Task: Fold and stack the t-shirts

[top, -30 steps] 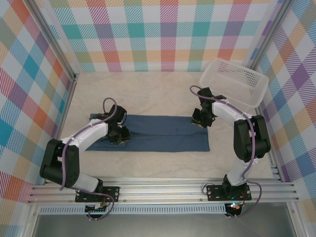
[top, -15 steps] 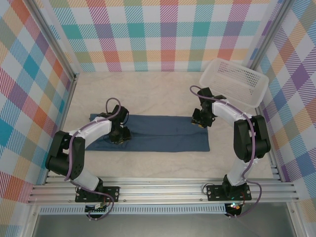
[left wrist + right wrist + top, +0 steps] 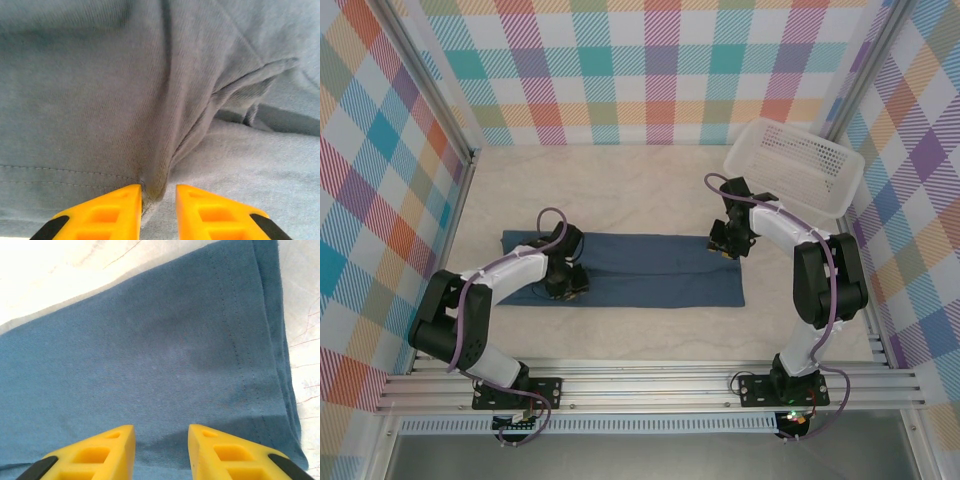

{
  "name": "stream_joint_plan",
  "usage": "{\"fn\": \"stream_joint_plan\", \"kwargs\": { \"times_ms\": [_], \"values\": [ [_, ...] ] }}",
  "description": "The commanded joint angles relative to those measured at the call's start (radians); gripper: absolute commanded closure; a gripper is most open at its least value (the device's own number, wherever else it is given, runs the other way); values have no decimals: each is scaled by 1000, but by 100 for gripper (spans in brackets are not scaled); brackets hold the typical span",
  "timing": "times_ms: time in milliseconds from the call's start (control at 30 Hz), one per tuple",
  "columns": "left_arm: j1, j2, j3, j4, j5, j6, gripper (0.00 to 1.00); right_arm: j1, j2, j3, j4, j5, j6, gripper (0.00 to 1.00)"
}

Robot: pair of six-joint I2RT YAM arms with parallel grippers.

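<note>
**Left arm shifts on the shirt's left end while the right holds its place**

The table carries the dark slate-blue t-shirt, folded into a long band across mid-frame, below and left of the white mesh basket at upper right. In the last second the left gripper has slid slightly right and down the frame, while the right gripper, at the band's upper-right corner, has not moved. This is probably the start of a crosswise fold. The left wrist view adds what the overhead view cannot: the jaws are nearly closed around a raised ridge of fabric, not yet pinching it. The right wrist view shows jaws partly apart over flat cloth beside the hem, holding nothing.
</note>
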Motion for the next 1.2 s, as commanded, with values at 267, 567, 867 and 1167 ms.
{"fn": "stream_joint_plan", "kwargs": {
  "times_ms": [267, 567, 867, 1167],
  "values": [
    [-22, 40, 2, -13, -25, -59, 78, -79, 52, -11, -4, 8, -59, 76],
    [60, 293, 217, -145, -105, -60, 78, -77, 124, -75, -126, 27, 26, 83],
    [84, 824, 1047, -368, -105, -33, 78, 92, -65, -298, -194, 9, 203, 78],
    [30, 1183, 1670, -531, -5, -50, 77, 365, -52, -371, -86, -136, 453, 77]
  ]
}}
